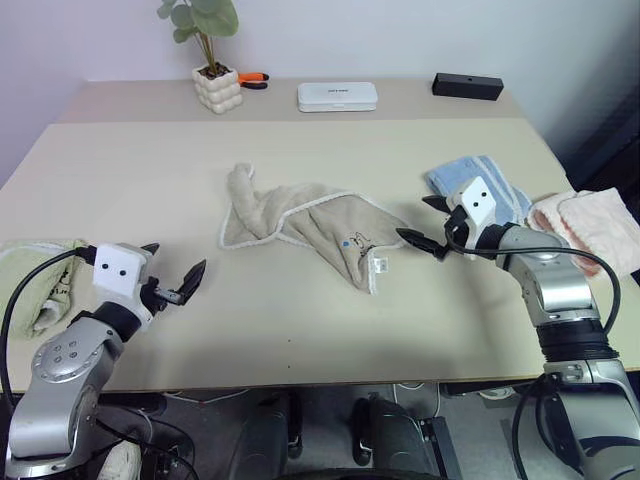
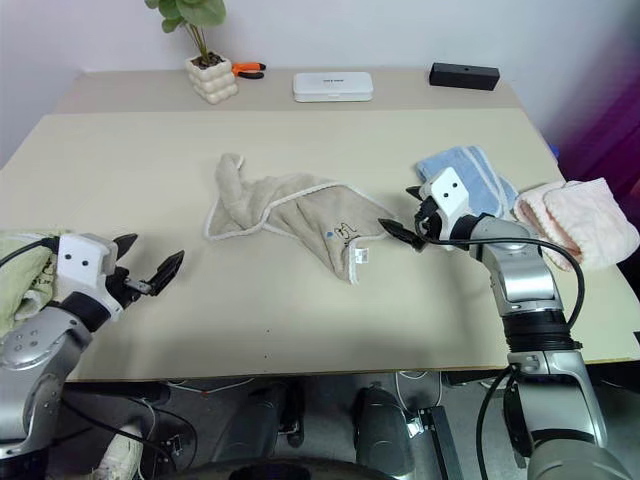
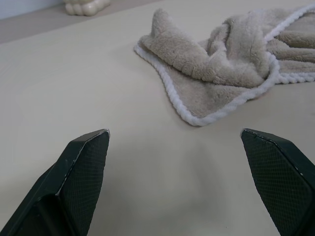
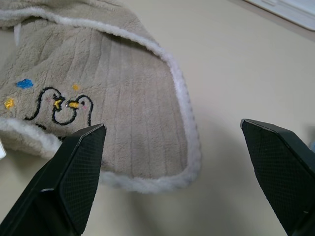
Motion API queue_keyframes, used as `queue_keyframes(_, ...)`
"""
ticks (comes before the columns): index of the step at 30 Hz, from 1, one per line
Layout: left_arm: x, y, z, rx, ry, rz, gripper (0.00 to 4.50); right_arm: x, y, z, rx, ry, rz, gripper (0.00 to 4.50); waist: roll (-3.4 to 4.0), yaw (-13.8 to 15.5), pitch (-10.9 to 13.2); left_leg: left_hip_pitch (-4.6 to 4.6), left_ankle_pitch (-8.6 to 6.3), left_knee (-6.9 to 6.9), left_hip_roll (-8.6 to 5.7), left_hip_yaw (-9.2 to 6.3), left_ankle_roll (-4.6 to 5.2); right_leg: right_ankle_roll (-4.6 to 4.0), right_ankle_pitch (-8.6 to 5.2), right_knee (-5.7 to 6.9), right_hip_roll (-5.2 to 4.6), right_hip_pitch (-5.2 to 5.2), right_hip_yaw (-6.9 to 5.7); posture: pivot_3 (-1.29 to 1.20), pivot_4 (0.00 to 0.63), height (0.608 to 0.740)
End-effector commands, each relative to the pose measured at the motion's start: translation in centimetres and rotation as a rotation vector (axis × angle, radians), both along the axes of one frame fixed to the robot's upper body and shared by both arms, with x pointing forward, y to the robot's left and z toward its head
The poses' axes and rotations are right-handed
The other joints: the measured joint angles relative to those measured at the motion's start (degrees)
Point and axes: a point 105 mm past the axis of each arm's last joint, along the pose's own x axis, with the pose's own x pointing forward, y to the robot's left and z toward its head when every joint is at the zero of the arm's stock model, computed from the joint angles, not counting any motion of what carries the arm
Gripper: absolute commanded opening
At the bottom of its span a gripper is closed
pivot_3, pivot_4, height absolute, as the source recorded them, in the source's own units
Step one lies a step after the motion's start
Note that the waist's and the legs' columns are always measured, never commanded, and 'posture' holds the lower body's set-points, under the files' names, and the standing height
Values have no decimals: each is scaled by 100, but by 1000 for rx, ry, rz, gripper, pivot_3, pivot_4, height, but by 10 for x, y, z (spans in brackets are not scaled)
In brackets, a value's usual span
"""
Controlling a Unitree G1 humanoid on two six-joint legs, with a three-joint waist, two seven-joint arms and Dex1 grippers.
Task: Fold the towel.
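Beige towel lies crumpled mid-table, unfolded; right gripper hangs wide open and empty just beside its near corner, probably lining up a pinch, while left gripper, also open and empty, waits well apart.

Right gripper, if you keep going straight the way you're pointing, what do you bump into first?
Probably the towel. The right gripper is open and points toward the towel's white corded edge, which lies just ahead between its fingers, near the little embroidered penguins. Depth is hard to judge.
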Motion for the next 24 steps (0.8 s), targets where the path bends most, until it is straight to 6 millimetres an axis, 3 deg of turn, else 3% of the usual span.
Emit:
queue_keyframes(1,1,-4,9,22,-32,-20,4370,0,-4,17,0,-64,-13,4480,0,-4,0,0,0,0,0,0,0,0,0,0,0,0,0,0,150,734)
queue_keyframes(11,-2,-16,5,50,7,-112,4370,-4,-1,14,5,-71,-24,4480,0,-3,0,0,0,0,0,0,0,0,0,-1,1,0,0,0,150,734)
queue_keyframes(16,-10,-42,-8,107,64,-299,4370,-3,5,8,15,-70,-27,4480,0,-3,0,0,0,0,0,1,-1,0,0,-1,0,-1,0,0,150,734)
queue_keyframes(20,11,-38,-21,232,88,-278,4370,-3,14,5,23,-71,-24,4480,5,5,3,1,0,-2,1,1,-1,-1,0,0,2,-3,1,0,150,734)
queue_keyframes(24,43,-40,-20,320,55,-260,4370,-5,23,14,48,-87,-13,4480,6,51,4,-1,0,0,-1,3,0,-1,0,-2,10,-2,4,0,150,734)
